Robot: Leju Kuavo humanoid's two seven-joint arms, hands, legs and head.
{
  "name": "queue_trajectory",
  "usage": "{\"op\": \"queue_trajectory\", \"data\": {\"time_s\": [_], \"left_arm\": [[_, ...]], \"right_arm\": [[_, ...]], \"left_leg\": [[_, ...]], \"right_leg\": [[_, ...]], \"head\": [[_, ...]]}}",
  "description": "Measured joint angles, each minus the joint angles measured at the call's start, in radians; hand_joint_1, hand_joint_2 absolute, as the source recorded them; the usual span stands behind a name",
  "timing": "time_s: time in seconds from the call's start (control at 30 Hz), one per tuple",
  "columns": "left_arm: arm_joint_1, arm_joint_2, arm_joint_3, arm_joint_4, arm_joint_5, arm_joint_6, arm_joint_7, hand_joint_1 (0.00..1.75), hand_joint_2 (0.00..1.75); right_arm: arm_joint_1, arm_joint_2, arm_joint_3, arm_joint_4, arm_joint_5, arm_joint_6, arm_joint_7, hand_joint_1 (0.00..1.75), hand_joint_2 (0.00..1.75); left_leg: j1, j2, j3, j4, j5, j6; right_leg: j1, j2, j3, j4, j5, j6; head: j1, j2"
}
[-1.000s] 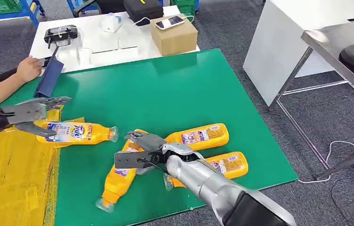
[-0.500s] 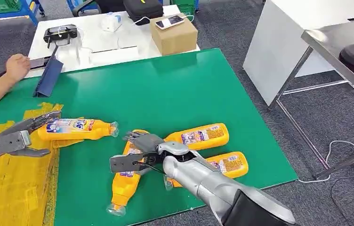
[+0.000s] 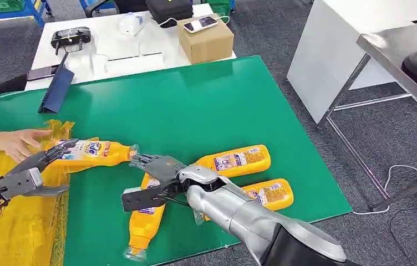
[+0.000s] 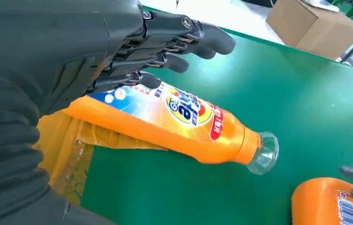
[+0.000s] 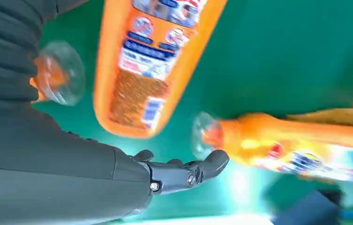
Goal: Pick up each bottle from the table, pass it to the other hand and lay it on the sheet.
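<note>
left hand (image 3: 26,176) open at bottle (image 3: 92,152); empty

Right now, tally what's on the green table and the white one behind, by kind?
Bottles: 4
Yellow sheet: 1
Blue folder: 1
Cardboard box: 1
Phones: 2
Total: 9

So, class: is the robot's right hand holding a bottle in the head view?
No; the right hand hovers open above a lying bottle, fingers spread, gripping nothing.
</note>
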Motion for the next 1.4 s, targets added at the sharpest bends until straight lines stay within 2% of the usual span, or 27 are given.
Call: {"op": "queue_trajectory", "data": {"time_s": [0.13, 0.3, 0.53, 1.1, 1.4], "left_arm": [[0.025, -0.010, 0.041, -0.022, -0.036, -0.025, 0.000, 0.00, 1.75], [0.013, -0.034, 0.060, -0.024, -0.065, -0.041, 0.000, 0.00, 1.75], [-0.059, -0.061, 0.036, 0.005, -0.058, -0.048, 0.000, 0.00, 1.75], [-0.152, -0.097, -0.052, 0.065, -0.026, -0.043, 0.000, 0.00, 1.75], [-0.221, -0.140, -0.117, 0.111, -0.024, -0.050, 0.000, 0.00, 1.75]], "right_arm": [[-0.024, 0.000, 0.006, -0.025, 0.066, -0.018, -0.033, 0.00, 1.75], [-0.041, 0.000, 0.007, -0.030, 0.150, 0.054, -0.067, 0.00, 1.75], [-0.049, -0.003, 0.023, -0.017, 0.189, 0.131, -0.115, 0.00, 1.75], [-0.059, -0.011, 0.071, 0.014, 0.233, 0.160, -0.102, 0.00, 1.75], [-0.062, -0.011, 0.108, 0.038, 0.247, 0.184, -0.074, 0.00, 1.75]], "left_leg": [[0.000, -0.001, -0.001, 0.000, 0.000, 0.000], [0.000, -0.001, -0.001, 0.000, 0.000, 0.000], [0.000, -0.001, -0.002, 0.000, 0.000, 0.000], [0.000, -0.001, -0.003, 0.000, 0.000, 0.000], [0.000, -0.001, -0.003, 0.001, 0.000, 0.000]], "right_leg": [[0.000, 0.000, -0.001, 0.000, 0.000, 0.000], [0.000, -0.001, -0.002, 0.000, 0.000, 0.000], [0.000, -0.001, -0.002, 0.000, 0.000, 0.000], [0.000, -0.001, -0.003, 0.000, 0.000, 0.000], [0.000, -0.001, -0.003, 0.000, 0.000, 0.000]], "head": [[0.000, 0.000], [0.000, 0.000], [0.000, 0.000], [0.000, 0.000], [0.000, 0.000]]}}
